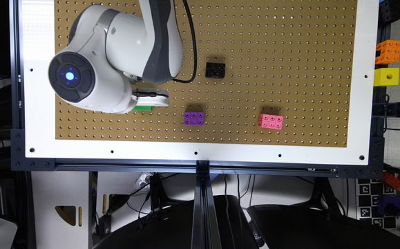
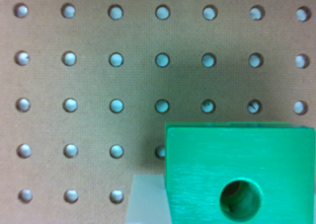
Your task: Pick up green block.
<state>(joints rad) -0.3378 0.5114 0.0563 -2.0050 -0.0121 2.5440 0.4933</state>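
Pegboard (image 1: pixel 289 52) covers the work surface, brown and drilled with rows of small holes, and the robot arm reaches over its part toward the exterior view's left. Its gripper (image 1: pixel 150 100) shows as a white part hanging directly above the green block (image 1: pixel 142 108), of which a thin green strip peeks out beneath it. Taking the purple block (image 1: pixel 193 118) as landmark, the green block sits on the board toward the exterior view's left of it, well apart. A pink block (image 1: pixel 270 121) lies on the purple block's other side, and a black block (image 1: pixel 215 70) sits farther up the board from it. In the wrist view the green block (image 2: pixel 237 174) looms very close, its round dark hole facing the camera, with a pale flat shape just beside one edge that may be a finger. Whether the gripper is wide, narrow, or already clamped cannot be told. The block looks squarish, with no clear long axis, so the move likely turns on a straight vertical line between gripper and block.
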